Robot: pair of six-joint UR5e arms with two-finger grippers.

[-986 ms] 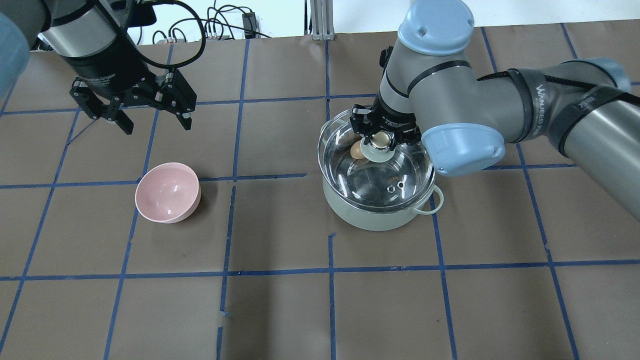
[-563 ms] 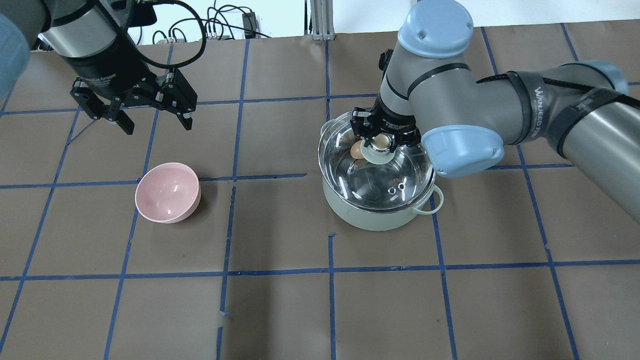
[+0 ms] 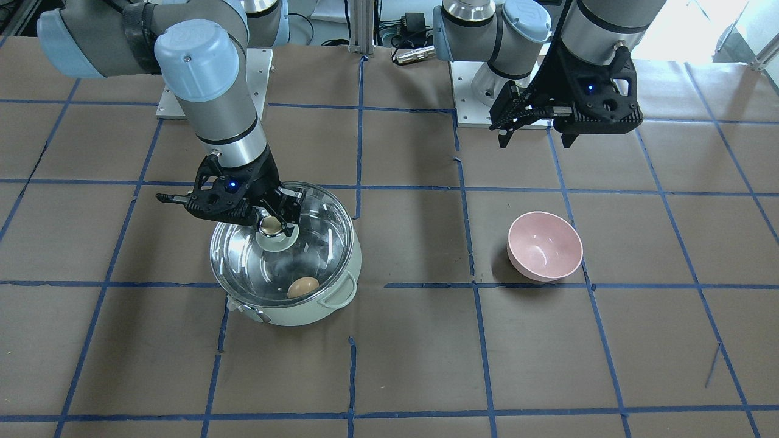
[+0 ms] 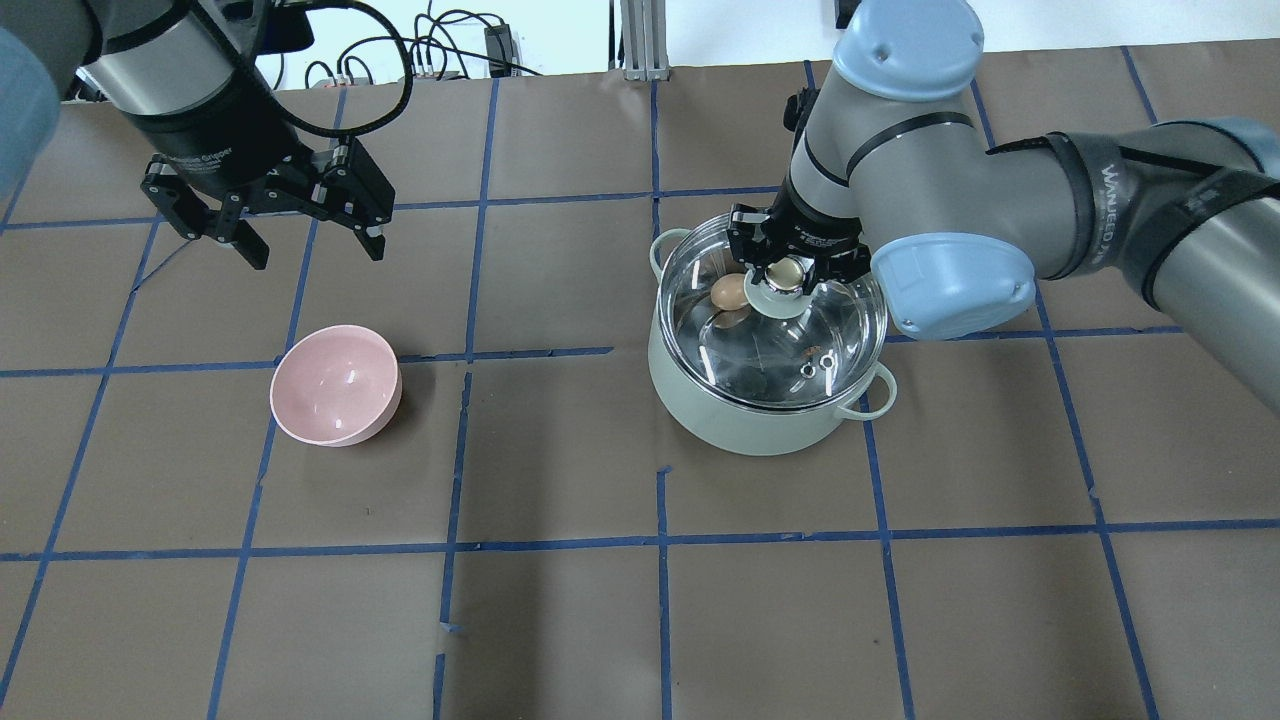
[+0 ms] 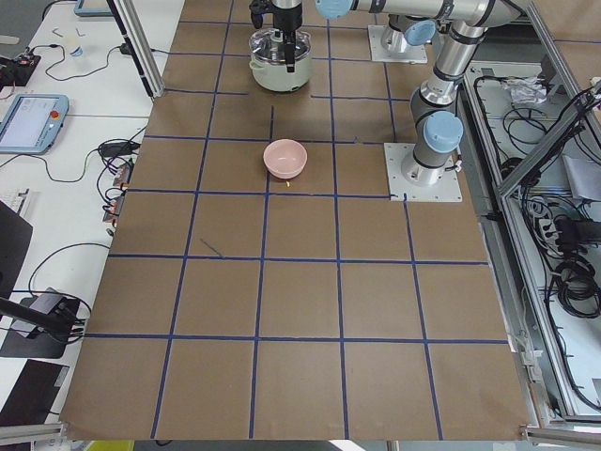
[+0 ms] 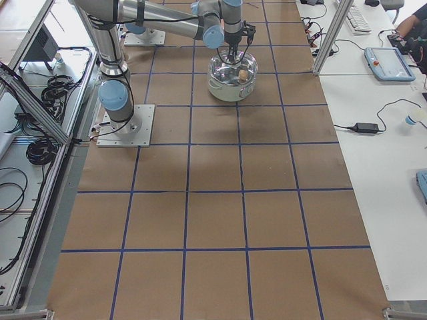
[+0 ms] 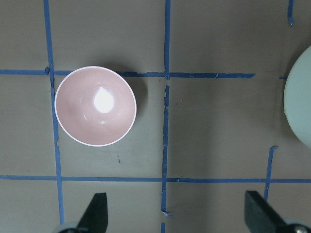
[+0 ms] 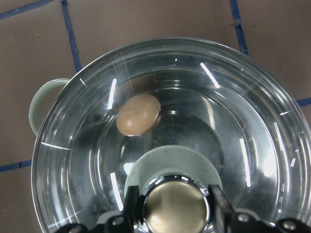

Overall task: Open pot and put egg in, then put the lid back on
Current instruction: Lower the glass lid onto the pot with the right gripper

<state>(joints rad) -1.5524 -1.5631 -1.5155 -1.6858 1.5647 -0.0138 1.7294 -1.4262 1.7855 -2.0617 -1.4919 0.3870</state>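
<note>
The mint-green pot (image 4: 745, 425) stands right of the table's middle and also shows in the front view (image 3: 316, 310). The tan egg (image 4: 729, 291) lies inside it, seen through the glass (image 3: 303, 287) (image 8: 138, 114). The clear glass lid (image 4: 830, 335) covers the pot's opening; I cannot tell whether it sits fully on the rim. My right gripper (image 4: 787, 272) is shut on the lid's beige knob (image 8: 176, 208). My left gripper (image 4: 315, 255) hangs open and empty above the table, far left of the pot.
A pink bowl (image 4: 335, 385) stands empty on the left, below my left gripper, and shows in the left wrist view (image 7: 95, 106). The pot's edge (image 7: 299, 107) shows at that view's right. Cables lie beyond the table's far edge.
My right gripper has carried the lid to the right, over the pot's opening. The pot's far-left handle now shows. The left arm has not moved.
</note>
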